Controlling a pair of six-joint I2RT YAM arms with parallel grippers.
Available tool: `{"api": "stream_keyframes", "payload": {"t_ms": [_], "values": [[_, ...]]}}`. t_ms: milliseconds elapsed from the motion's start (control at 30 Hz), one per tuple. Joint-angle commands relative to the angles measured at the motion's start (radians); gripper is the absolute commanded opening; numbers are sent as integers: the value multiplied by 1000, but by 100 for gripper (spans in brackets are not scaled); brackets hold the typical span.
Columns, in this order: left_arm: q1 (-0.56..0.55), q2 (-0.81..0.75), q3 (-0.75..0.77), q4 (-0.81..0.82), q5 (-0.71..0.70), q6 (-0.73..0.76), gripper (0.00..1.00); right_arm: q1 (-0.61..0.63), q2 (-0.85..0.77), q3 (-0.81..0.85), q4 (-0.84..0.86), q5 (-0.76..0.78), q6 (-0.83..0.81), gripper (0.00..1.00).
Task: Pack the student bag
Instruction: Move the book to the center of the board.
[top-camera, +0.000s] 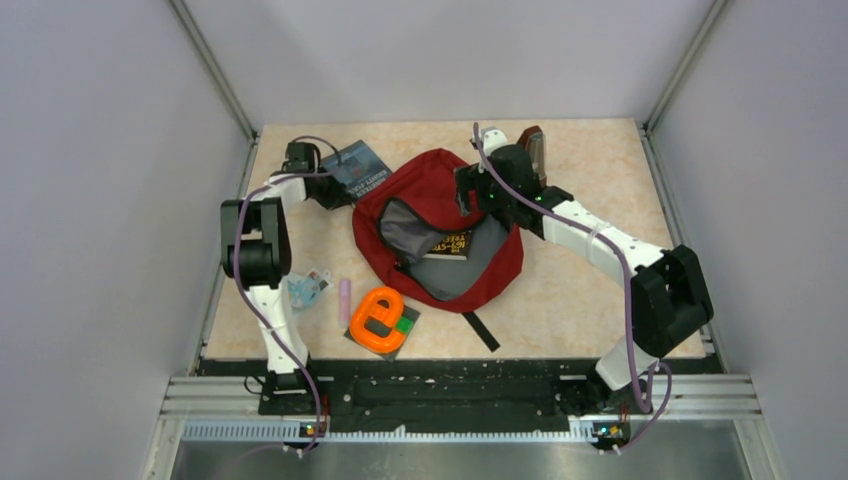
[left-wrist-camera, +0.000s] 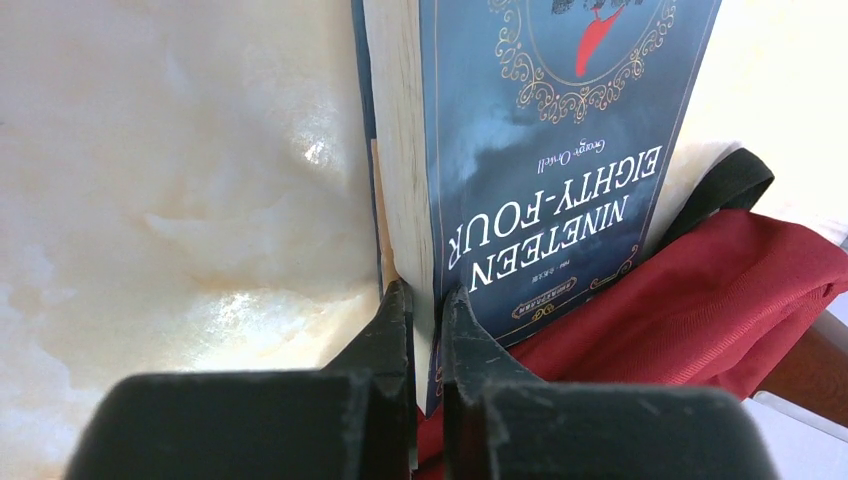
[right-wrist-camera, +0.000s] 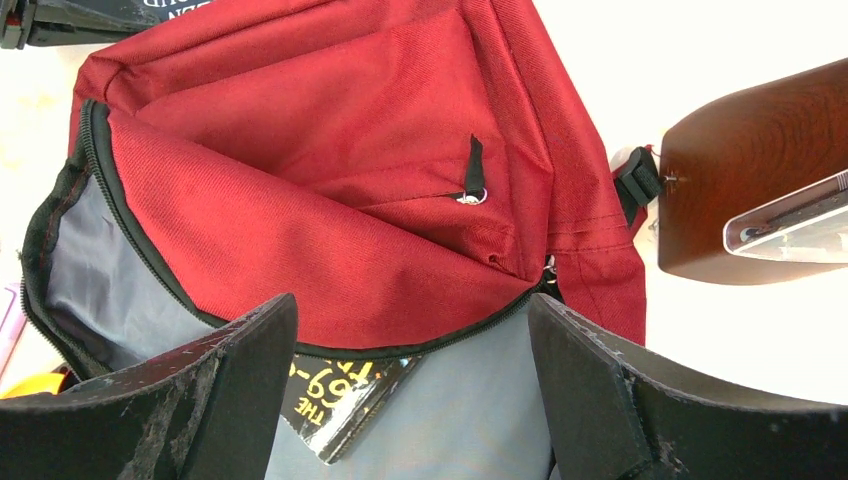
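**Q:** Where is the student bag, and how does it look?

**A:** The student bag (top-camera: 500, 265) lies mid-desk (top-camera: 590, 290) between the two arms. It is dark red fabric with a black zipper. The main compartment gapes open on grey lining, and a dark book with yellow lettering (right-wrist-camera: 335, 405) already lies in the mouth. A black strap trails toward the near edge.

**Q:** What state are the grippers in?

**A:** The left gripper (left-wrist-camera: 425, 305) is clamped across the thickness of a blue paperback (left-wrist-camera: 560, 150), titled Nineteen Eighty-Four, at one corner. The right gripper (right-wrist-camera: 410, 305) has its jaws wide apart and holds nothing. It hangs over the bag's red upper flap, with the brown metronome (right-wrist-camera: 750, 170) just beyond on the far right.

**Q:** Which relation governs the coming move?

**A:** The bag's long axis runs roughly far to near. Its open mouth lies to the right of the left gripper and nearer the arm bases. The paperback overlaps the bag's far-left edge, though contact cannot be told. By judgement, the left arm, which carries the paperback, must bring it rightward and nearward to reach the mouth. The right gripper is closer to the flap and is placed to hold it open.
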Motion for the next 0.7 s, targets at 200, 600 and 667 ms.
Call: {"api": "stream_keyframes", "payload": {"t_ms": [200,600,667], "values": [[116,-193,-262,-65,-129,85,0,4,-12,0,26,16,-11,83],[194,-540,-549,-153,-51,207,0,4,2,0,33,-21,0,83],[195,-615,-583,-152,-39,233,0,3,2,-2,33,-25,6,83]]}}
